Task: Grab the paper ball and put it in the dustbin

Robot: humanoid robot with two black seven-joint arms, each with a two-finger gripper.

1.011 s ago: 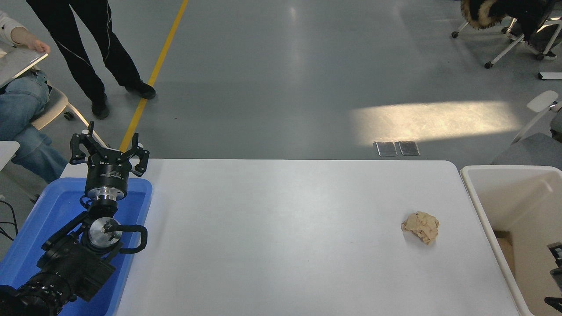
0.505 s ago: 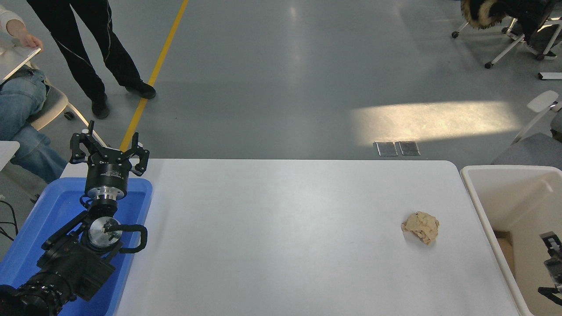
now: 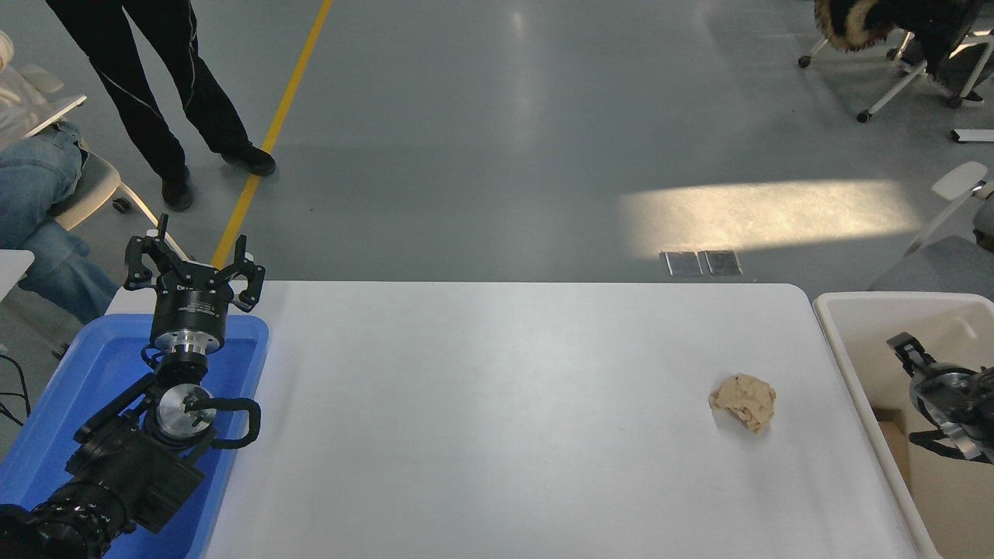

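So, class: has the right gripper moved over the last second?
Yes. The right gripper has come up and inward from the picture's lower right edge, judged against the dustbin rim; it is over the dustbin now, short of the paper ball.

Around paper ball (image 3: pixel 743 401): bare surface (image 3: pixel 497 404) on every side.
Toward dustbin (image 3: pixel 858 365): only its near rim stands between.
Above dustbin: right claw (image 3: pixel 907 351).

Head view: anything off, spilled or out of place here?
Nothing stands out. The crumpled tan paper ball lies alone on the white table, as the task expects. The cream-white plastic dustbin stands upright at the table's right end, with the right gripper over it. The left gripper is parked above the blue plastic tray.
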